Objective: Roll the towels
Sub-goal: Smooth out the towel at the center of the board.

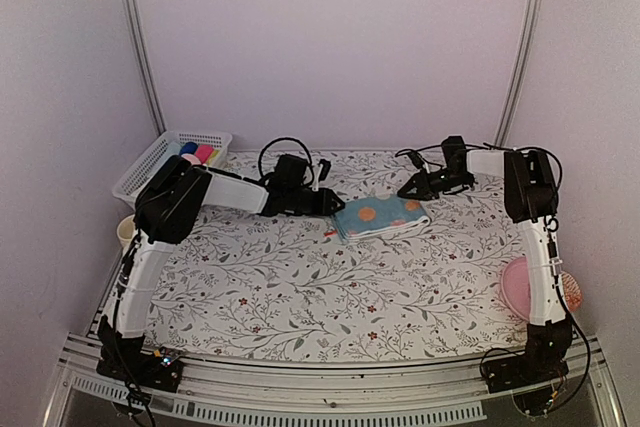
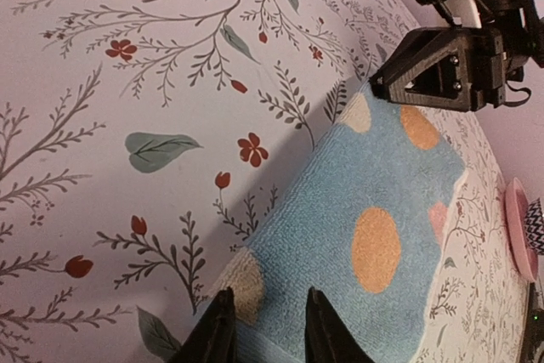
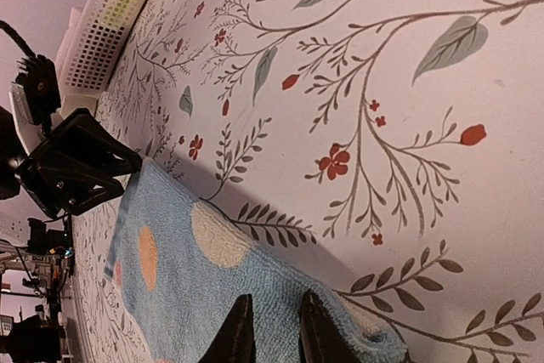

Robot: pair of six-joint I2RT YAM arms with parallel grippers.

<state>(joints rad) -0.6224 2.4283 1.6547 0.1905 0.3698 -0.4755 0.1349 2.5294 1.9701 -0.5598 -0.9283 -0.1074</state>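
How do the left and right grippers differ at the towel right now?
The left gripper sits at the blue towel's left end, the right gripper at its right end. The left jaws look wider apart than the right jaws. Both have towel fabric between their jaws.
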